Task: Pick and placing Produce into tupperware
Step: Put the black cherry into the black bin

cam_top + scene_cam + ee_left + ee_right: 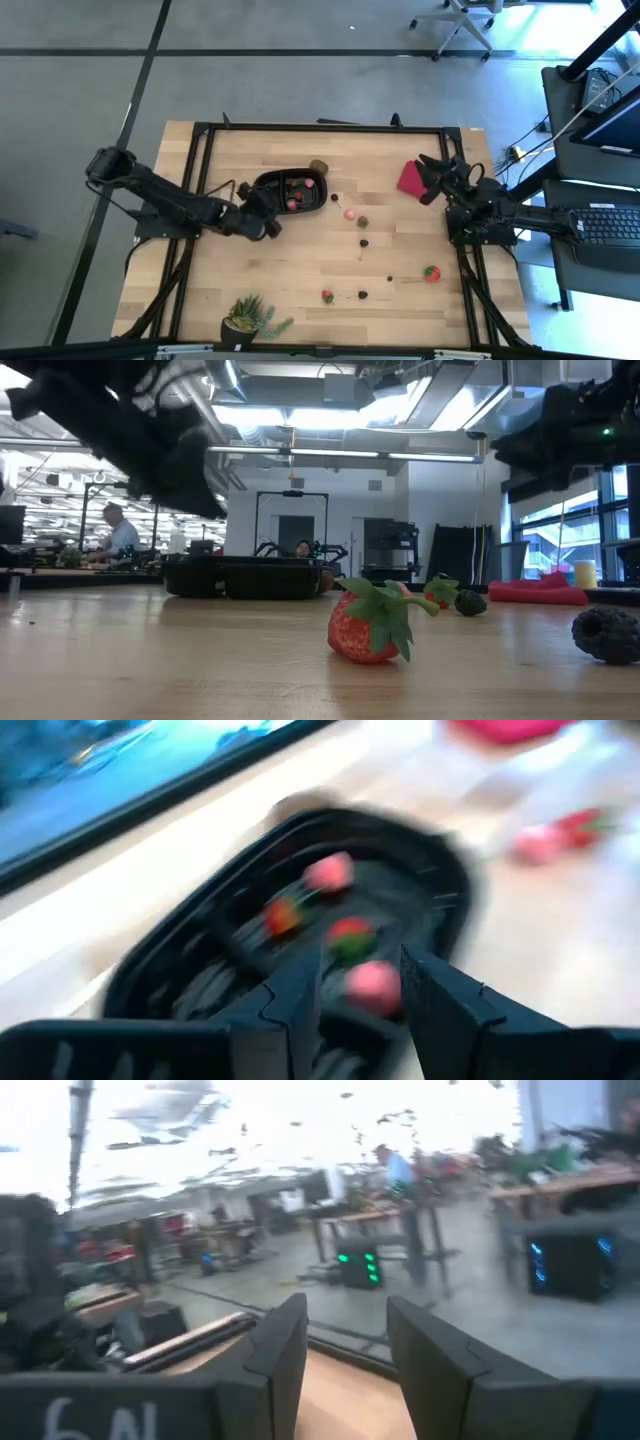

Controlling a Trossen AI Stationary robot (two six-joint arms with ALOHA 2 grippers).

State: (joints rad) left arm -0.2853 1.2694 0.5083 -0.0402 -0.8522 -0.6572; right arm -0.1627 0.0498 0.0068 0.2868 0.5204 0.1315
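The black tupperware tray [290,187] lies at the table's far middle and holds several small red and pink fruit pieces [328,872]. My left gripper [276,205] hangs over the tray's near left end, open. A pink piece [372,986] shows between its fingertips [420,975]. More produce lies loose on the table: a pink piece [350,213], strawberries [431,271] [372,625], dark berries [364,242] and a brown round piece [319,167] against the tray's far side. My right gripper [432,178] is open and empty at the far right, by the flat red square [409,178]. My left gripper has its open fingers higher than the pink piece [372,986] over the tray's inside. The view is blurred, but neither finger touches the piece.
A green spiky potted plant [248,320] stands at the table's near edge, left of middle. A black frame [205,160] runs along the table's sides. The tray [245,575] and the red square [535,592] show far back in the low view. People sit in the room beyond.
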